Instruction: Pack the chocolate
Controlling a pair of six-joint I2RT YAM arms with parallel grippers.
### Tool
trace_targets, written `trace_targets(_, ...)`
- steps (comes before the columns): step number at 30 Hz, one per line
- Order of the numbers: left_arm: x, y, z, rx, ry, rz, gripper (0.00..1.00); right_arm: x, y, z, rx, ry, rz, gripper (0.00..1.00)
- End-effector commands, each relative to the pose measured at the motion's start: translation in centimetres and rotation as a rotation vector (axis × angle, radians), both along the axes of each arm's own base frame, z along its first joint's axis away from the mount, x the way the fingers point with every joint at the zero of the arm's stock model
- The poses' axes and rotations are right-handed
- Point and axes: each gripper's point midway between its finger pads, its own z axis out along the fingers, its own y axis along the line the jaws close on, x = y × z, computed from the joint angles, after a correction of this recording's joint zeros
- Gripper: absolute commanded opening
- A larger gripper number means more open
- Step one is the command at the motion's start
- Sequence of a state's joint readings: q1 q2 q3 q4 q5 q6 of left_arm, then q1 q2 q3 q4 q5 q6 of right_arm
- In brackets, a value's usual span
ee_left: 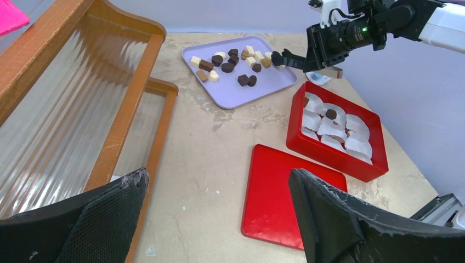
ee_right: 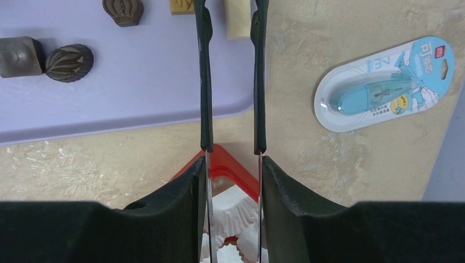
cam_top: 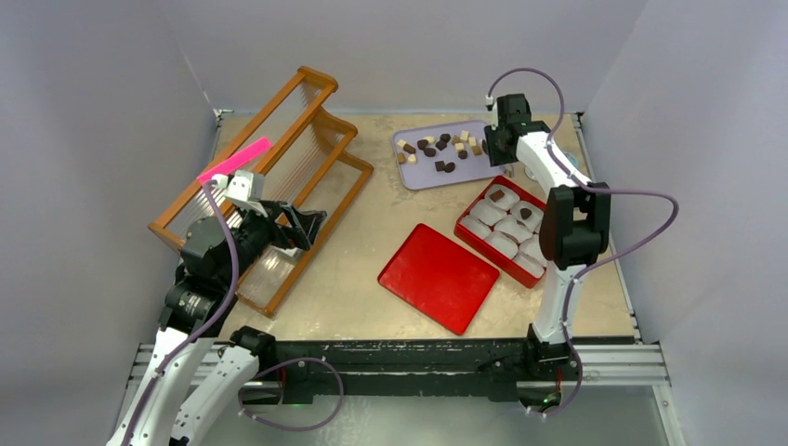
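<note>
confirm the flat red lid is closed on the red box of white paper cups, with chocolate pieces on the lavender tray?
No: the flat red lid lies on the table beside the open red box, as the top view shows. The chocolate pieces are on the lavender tray.

Wooden rack [cam_top: 336, 130] at worktop's [cam_top: 353, 279] left, pink strip [cam_top: 234, 160] by its rail. Red lid [cam_top: 439, 277] flat, beside red box [ee_left: 335, 160]. Packaged correction tape [ee_right: 384, 82] right of lavender tray [cam_top: 418, 177].

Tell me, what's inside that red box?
White paper cups fill the red box, and two of them hold dark chocolates. From above, the right arm covers the box's right edge, so the contents of those cups stay hidden.
</note>
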State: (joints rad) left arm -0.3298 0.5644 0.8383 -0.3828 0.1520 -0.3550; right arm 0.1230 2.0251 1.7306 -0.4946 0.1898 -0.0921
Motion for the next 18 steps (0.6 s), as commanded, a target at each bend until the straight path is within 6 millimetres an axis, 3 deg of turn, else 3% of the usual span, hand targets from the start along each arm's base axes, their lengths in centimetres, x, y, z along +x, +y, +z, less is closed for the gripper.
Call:
trace_targets(1,0.22,0.10,0.67,0.006,-0.034,0.006,0.98,0.41,0.00,0.78,-0.004,0.003,0.025,0.40)
trace_targets(18,0.21,0.14,0.68,0.006,-0.034,0.008,0.98,-0.12,0.57,0.37,0.035,0.041,0.034,0.31)
